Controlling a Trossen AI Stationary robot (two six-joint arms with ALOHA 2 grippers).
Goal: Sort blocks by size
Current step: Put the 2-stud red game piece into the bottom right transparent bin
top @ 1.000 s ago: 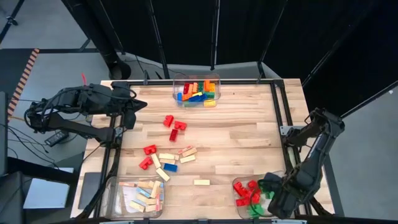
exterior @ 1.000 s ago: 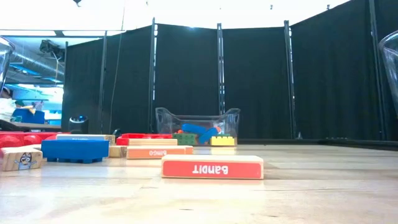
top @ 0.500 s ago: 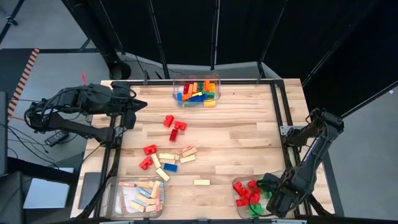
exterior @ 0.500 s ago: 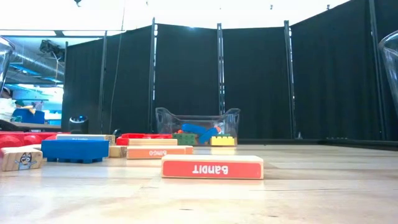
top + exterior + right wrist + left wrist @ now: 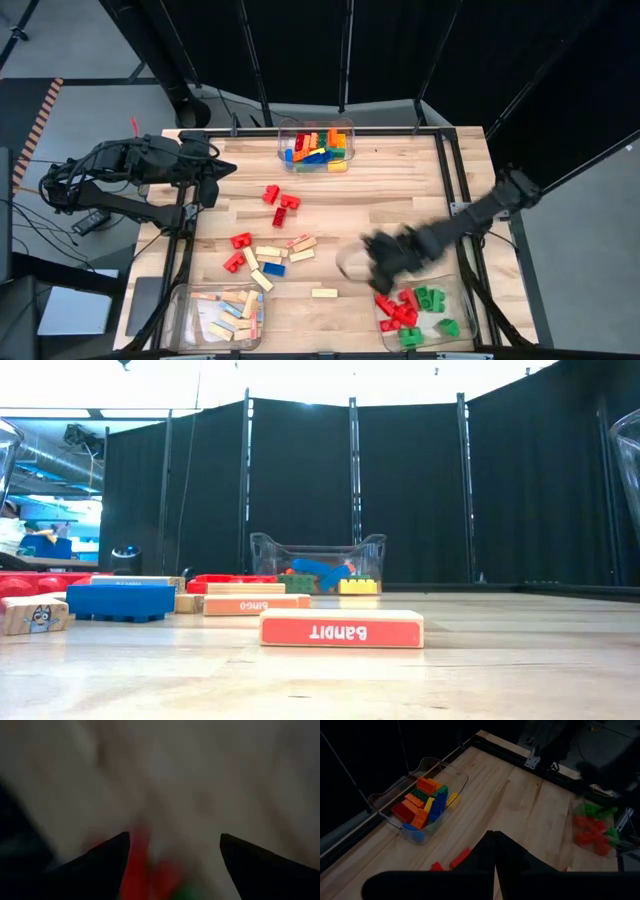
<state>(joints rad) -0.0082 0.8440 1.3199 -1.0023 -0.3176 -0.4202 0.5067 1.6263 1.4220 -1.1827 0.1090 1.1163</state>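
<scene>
Loose blocks lie flat on the wooden table: red bricks (image 5: 280, 198) toward the far side, a cluster of red, blue and tan blocks (image 5: 265, 255), and a single wooden bar (image 5: 324, 293) nearer the front. My right gripper (image 5: 372, 262) is blurred. It hangs over bare table right of that bar, pointing down, with its fingers (image 5: 107, 855) wide apart and nothing between them. My left gripper (image 5: 215, 172) waits shut above the table's far left corner, its fingers closed together in the left wrist view (image 5: 493, 855).
A clear bin (image 5: 316, 146) of coloured bricks stands at the far edge. A bin (image 5: 228, 315) of tan bars sits at the near left. A bin (image 5: 412, 315) of red and green bricks sits at the near right. Bare wood lies across the table's right half.
My right gripper has swung quickly from above the near right bin toward the table's left and a little toward the far edge. It now stands over bare table beside the single wooden bar. The bin's green bricks, hidden by the arm before, now show.
</scene>
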